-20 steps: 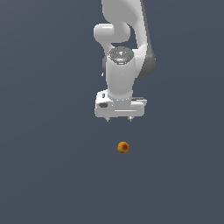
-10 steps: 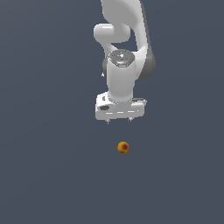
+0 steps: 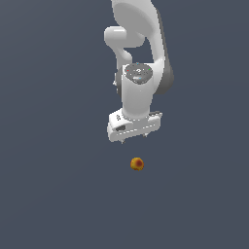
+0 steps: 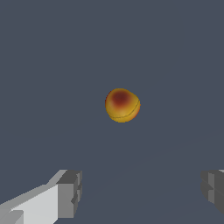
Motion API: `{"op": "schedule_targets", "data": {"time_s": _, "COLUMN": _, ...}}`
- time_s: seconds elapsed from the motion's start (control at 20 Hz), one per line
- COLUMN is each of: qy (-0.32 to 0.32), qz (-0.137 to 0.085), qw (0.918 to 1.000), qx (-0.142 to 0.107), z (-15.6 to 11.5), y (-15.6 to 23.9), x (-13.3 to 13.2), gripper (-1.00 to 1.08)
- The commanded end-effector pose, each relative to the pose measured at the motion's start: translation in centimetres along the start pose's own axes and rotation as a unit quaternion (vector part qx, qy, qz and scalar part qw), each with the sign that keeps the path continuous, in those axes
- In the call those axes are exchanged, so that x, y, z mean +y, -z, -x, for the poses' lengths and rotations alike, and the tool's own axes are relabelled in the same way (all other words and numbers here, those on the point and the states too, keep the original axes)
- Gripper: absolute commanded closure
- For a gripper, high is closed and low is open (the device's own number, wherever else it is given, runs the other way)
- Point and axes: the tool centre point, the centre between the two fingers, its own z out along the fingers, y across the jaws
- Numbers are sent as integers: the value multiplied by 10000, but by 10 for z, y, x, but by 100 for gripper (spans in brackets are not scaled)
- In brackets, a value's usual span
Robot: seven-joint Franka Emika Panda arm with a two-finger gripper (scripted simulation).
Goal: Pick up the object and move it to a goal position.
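The ball (image 3: 137,164) lies by itself on the bare grey worktop (image 3: 53,194), untouched — so by my reading the task has hardly begun. The gripper (image 3: 133,139) hangs above it, clear of it, and the wrist view shows the fingers (image 4: 69,192) spread wide with nothing between them and the ball (image 4: 122,105) ahead of the gap. Descent, grasp, lift and carry all remain; no goal marker is visible.

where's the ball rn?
In the exterior view the ball lies alone on the grey surface just below the open hand, untouched; the wrist view shows it ahead of the spread fingers.
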Motion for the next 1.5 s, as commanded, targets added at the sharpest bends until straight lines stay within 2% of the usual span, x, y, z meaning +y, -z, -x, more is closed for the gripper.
{"op": "schedule_targets", "data": {"time_s": 0.0, "qy": 368, "qz": 10, "qw": 9993, "qx": -18, "z": -4, "y": -5, "x": -1, "gripper": -92}}
{"op": "schedule_targets", "data": {"time_s": 0.35, "qy": 1410, "qz": 25, "qw": 9900, "qx": -65, "z": -14, "y": -20, "x": -2, "gripper": -92}}
{"op": "schedule_targets", "data": {"time_s": 0.7, "qy": 2429, "qz": 22, "qw": 9700, "qx": -103, "z": -23, "y": -35, "x": -4, "gripper": -92}}
{"op": "schedule_targets", "data": {"time_s": 1.0, "qy": 3275, "qz": 9, "qw": 9448, "qx": -127, "z": -31, "y": -48, "x": -6, "gripper": -92}}
{"op": "schedule_targets", "data": {"time_s": 1.45, "qy": 4410, "qz": -21, "qw": 8974, "qx": -143, "z": -41, "y": -67, "x": -8, "gripper": -92}}
